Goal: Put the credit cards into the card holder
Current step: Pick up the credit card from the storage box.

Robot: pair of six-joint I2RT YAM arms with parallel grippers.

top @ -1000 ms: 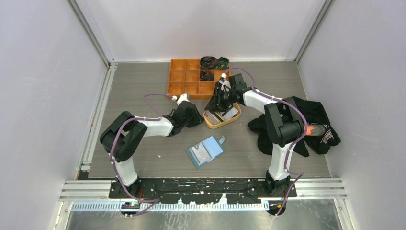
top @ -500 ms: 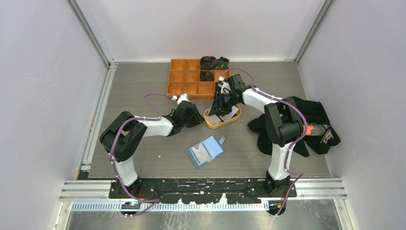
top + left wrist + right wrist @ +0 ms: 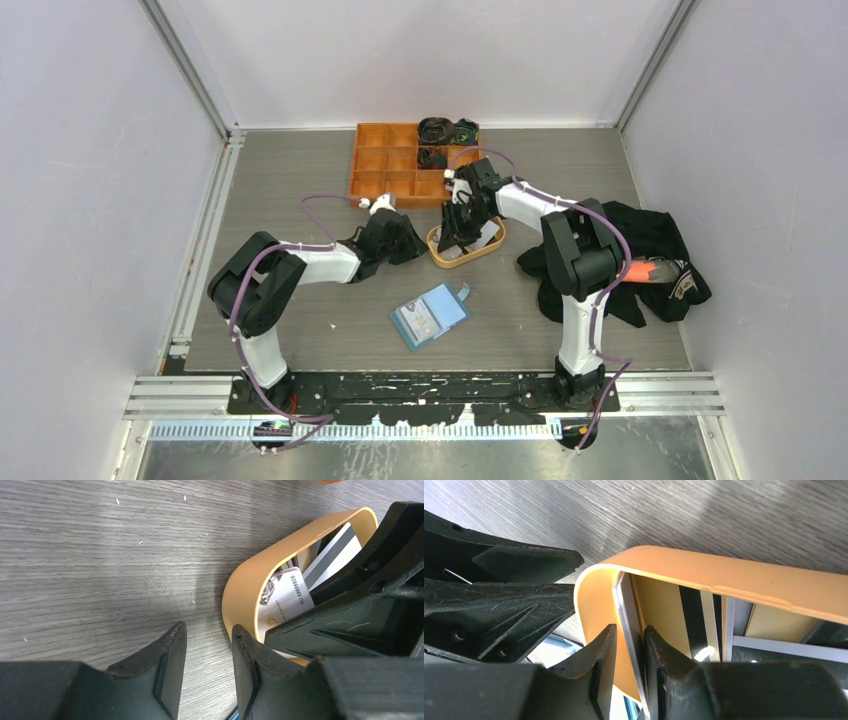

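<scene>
A smooth oval tan dish [image 3: 704, 572] hems in the right gripper [image 3: 630, 670], its fingers either side of 1 thin pale card [image 3: 625, 605] standing on edge at the end wall; clamped or not, I cannot tell. More cards [image 3: 287, 597] lie inside. At the dish's 9 o'clock the left gripper [image 3: 205, 672] gapes empty over woodgrain table [image 3: 100, 555]. Blue wallet [image 3: 430, 315] open at 7, orange grid tray [image 3: 385, 185] at 11, black cloth [image 3: 655, 240] at 3.

txt | white credit card [image 3: 289, 596]: "NO 8888805", part "CENTURY" | rest unreadable
</scene>
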